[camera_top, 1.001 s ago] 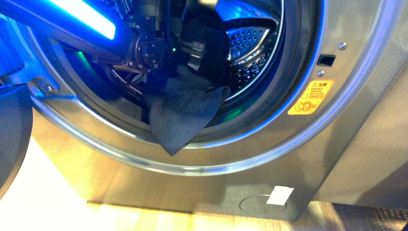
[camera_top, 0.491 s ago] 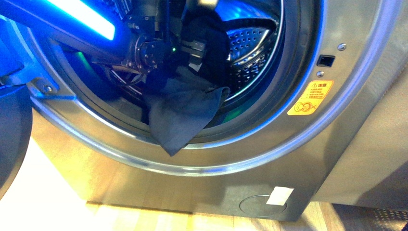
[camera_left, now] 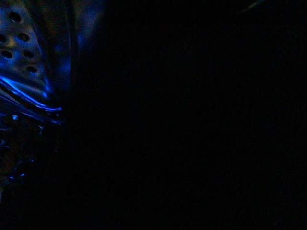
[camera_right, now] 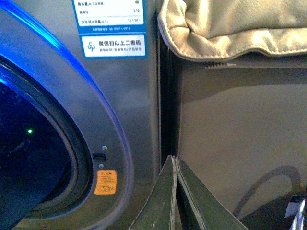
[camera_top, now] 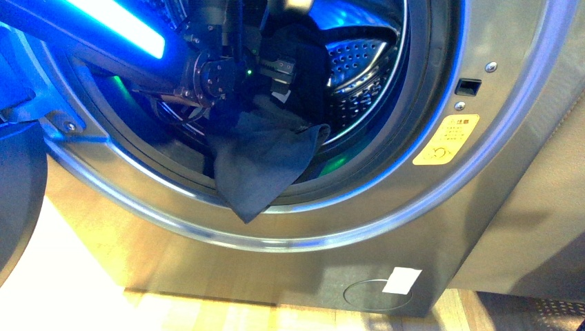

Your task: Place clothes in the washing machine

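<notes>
The silver-grey washing machine [camera_top: 483, 179] stands with its round mouth open; its perforated steel drum [camera_top: 362, 76] glows blue. My left arm reaches through the mouth, and my left gripper [camera_top: 279, 77] is inside the drum, shut on the clothes [camera_top: 265, 162]. This dark charcoal fabric hangs from the gripper, drapes over the rubber gasket [camera_top: 172, 169] and ends in a corner pointing down outside the rim. The left wrist view is dark. My right gripper [camera_right: 175, 160] is shut and empty, held outside beside the washing machine's front panel [camera_right: 139, 120].
The open door [camera_top: 17, 186] stands at the far left. A yellow warning label [camera_top: 446, 139] sits right of the mouth, a white tag [camera_top: 401, 279] low on the front. Right of the machine, a brown panel [camera_right: 240, 134] carries a beige cushion [camera_right: 230, 24].
</notes>
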